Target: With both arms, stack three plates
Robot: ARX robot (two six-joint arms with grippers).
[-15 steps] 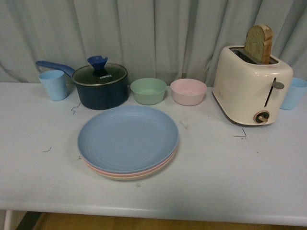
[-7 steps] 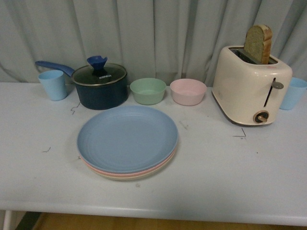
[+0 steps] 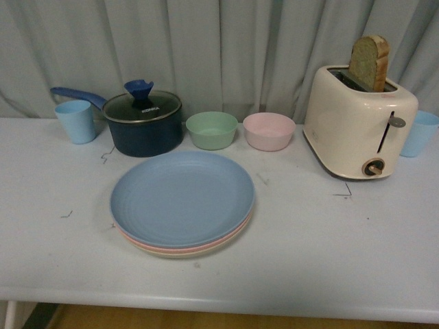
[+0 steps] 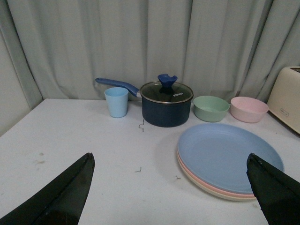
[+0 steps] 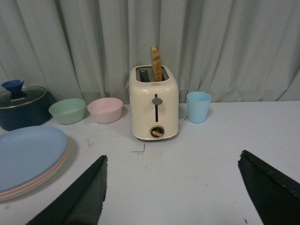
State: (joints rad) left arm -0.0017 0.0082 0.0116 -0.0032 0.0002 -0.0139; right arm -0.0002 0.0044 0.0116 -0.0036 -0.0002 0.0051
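Three plates lie in one stack at the table's middle: the blue plate (image 3: 182,197) on top, the pink plate (image 3: 147,244) under it and the cream plate (image 3: 180,253) at the bottom. Neither arm shows in the front view. In the left wrist view the same stack, with the blue plate (image 4: 227,155) uppermost, lies ahead of my left gripper (image 4: 171,161), which is open and holds nothing. My right gripper (image 5: 173,159) is open over bare table, and the blue plate (image 5: 28,154) sits off to one side.
Along the back stand a light blue cup (image 3: 76,120), a dark lidded saucepan (image 3: 143,124), a green bowl (image 3: 212,129), a pink bowl (image 3: 269,131), a cream toaster (image 3: 359,122) holding a bread slice, and another blue cup (image 3: 420,133). A grey curtain hangs behind.
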